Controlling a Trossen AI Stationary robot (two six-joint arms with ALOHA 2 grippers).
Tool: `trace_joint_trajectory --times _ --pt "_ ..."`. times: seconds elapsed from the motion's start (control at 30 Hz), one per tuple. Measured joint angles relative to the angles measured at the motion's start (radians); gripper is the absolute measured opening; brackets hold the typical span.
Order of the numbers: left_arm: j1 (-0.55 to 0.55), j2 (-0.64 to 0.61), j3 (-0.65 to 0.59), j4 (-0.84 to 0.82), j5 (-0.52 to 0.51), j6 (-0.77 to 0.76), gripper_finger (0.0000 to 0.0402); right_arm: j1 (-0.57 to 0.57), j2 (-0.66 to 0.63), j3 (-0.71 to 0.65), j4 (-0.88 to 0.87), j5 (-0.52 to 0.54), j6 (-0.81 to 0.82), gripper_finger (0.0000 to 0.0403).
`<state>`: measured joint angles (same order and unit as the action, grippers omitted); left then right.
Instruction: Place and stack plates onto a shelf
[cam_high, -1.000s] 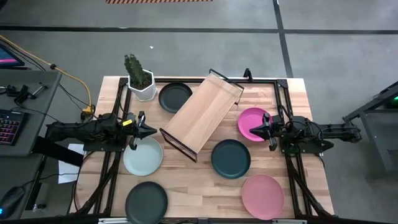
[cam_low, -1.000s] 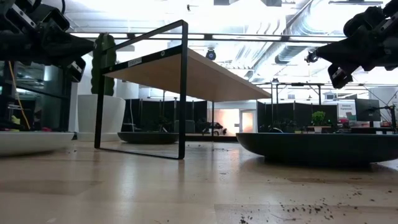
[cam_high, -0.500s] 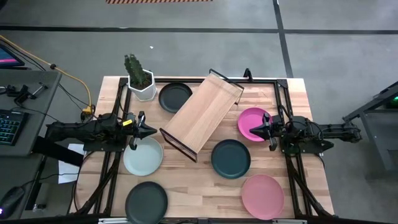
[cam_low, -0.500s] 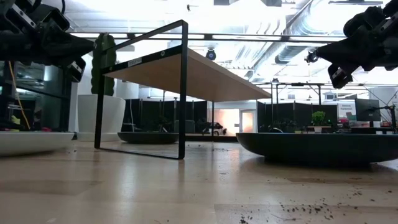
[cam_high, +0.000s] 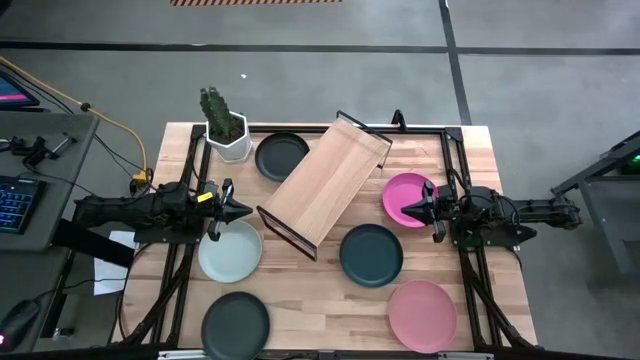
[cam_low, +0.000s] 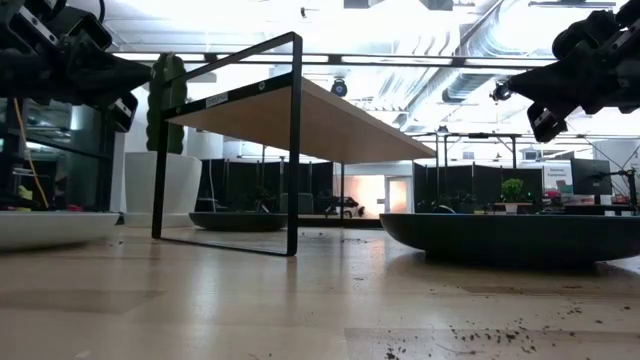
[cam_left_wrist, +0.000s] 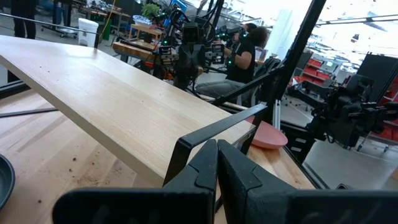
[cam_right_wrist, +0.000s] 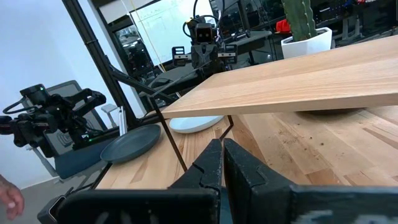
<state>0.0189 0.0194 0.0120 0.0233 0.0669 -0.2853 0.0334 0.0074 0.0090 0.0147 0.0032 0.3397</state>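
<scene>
Left gripper hovers clenched and empty above the mint plate; right gripper, pinched and empty, hangs over the magenta plate. The shelf between them sits bare, angled mid-table.

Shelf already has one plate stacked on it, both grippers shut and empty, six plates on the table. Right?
Not quite: the high view shows the shelf top bare, with no plate on it. All six plates, such as the magenta plate and the mint plate, lie on the table. The left gripper and right gripper are indeed shut and empty.
</scene>
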Motion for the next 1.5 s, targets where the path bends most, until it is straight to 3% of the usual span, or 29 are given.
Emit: trace_joint_trajectory --times 1.27,1.43,1.5 --pt "0.000 0.000 0.000 0.000 0.000 0.000 0.0000 0.000 0.000 0.000 0.000 0.000 -0.001 0.0000" --pt "0.000 0.000 0.000 0.000 0.000 0.000 0.0000 0.000 0.000 0.000 0.022 0.057 -0.083 0.0000" --pt "0.000 0.000 0.000 0.000 0.000 0.000 0.0000 0.000 0.000 0.000 0.110 0.073 -0.016 0.0000"
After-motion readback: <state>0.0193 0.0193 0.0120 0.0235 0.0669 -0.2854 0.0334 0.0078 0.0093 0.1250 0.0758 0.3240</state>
